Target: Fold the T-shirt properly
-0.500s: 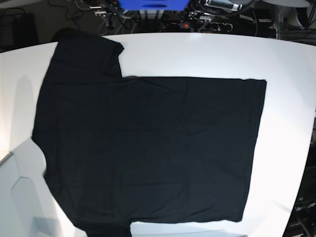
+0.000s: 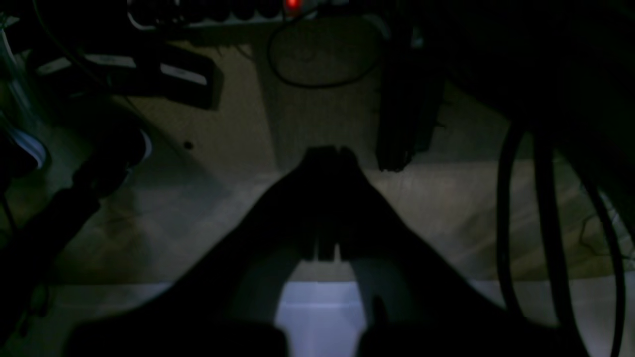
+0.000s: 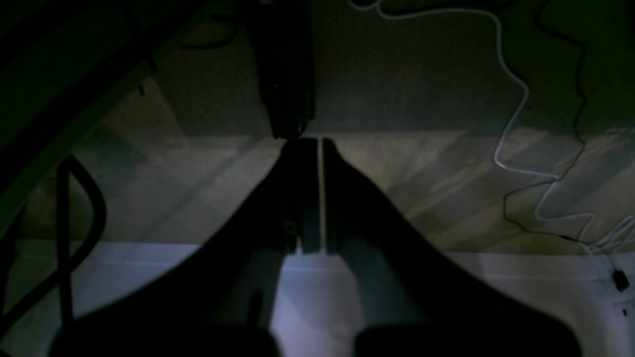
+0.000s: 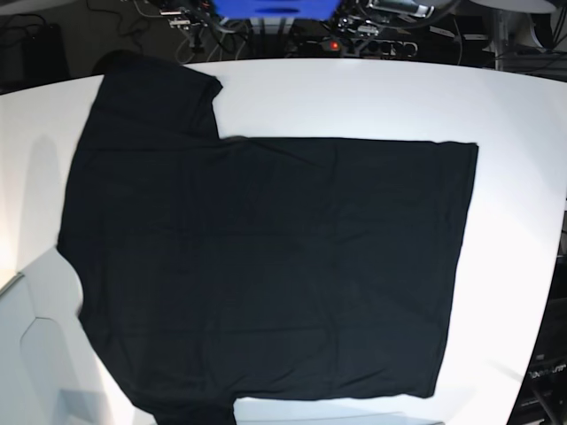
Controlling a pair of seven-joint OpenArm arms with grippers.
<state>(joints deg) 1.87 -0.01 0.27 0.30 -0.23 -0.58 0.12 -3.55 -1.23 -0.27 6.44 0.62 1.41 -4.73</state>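
Nothing has changed: T-shirt point(image 4: 266, 266) lies unmoved (flat)

The left gripper point(image 2: 327, 153) hangs over a dim floor point(image 2: 238, 198), its jaws seemingly closed, beside black cables point(image 2: 540, 208).

A white table point(image 4: 372, 97) with a rounded far edge carries a single thing, the T-shirt point(image 4: 266, 266), spread flat and unfolded (plain black, no label or print in sight). Its hem runs down the right side, one sleeve reaches toward the far left corner, and the other runs off the near edge. Bare white tabletop shows to the right, far side and left.
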